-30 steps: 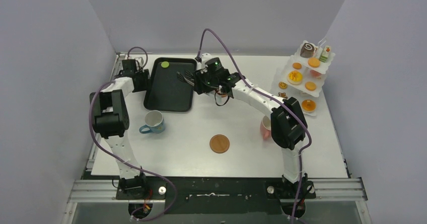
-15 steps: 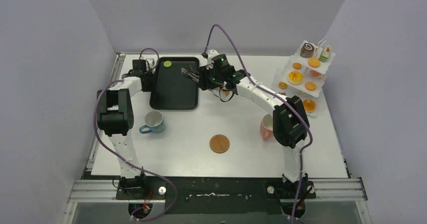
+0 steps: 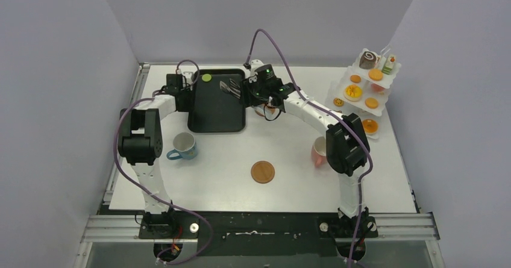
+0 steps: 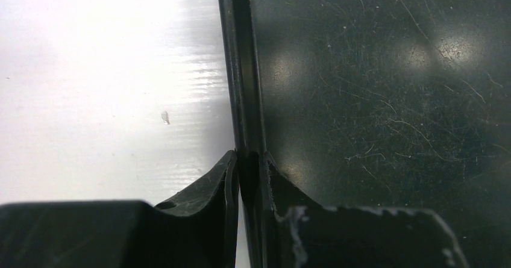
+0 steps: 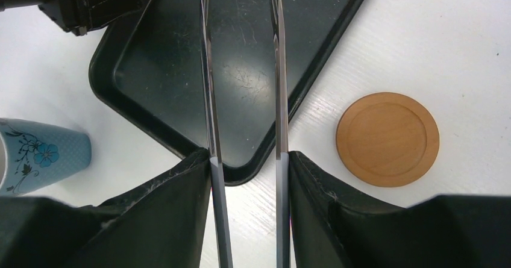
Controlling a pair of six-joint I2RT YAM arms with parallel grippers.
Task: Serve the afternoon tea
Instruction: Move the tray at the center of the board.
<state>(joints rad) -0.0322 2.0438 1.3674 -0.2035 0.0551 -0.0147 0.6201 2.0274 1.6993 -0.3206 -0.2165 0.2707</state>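
I saw the left gripper [image 4: 248, 159] pinched tight on the tray [image 4: 240, 69] rim. A second earlier it was half spread, and the tray had slid rightward since. Right gripper [image 5: 247, 156] clamped the tongs [image 5: 206, 69]. Green disc [image 3: 206, 77] probably lay just beyond the left jaws.

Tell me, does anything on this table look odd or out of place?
One thing: a green disc lies alone in the far corner of the black tray, while the other pastries sit on the tiered stand at the right. The tray is also scratched.
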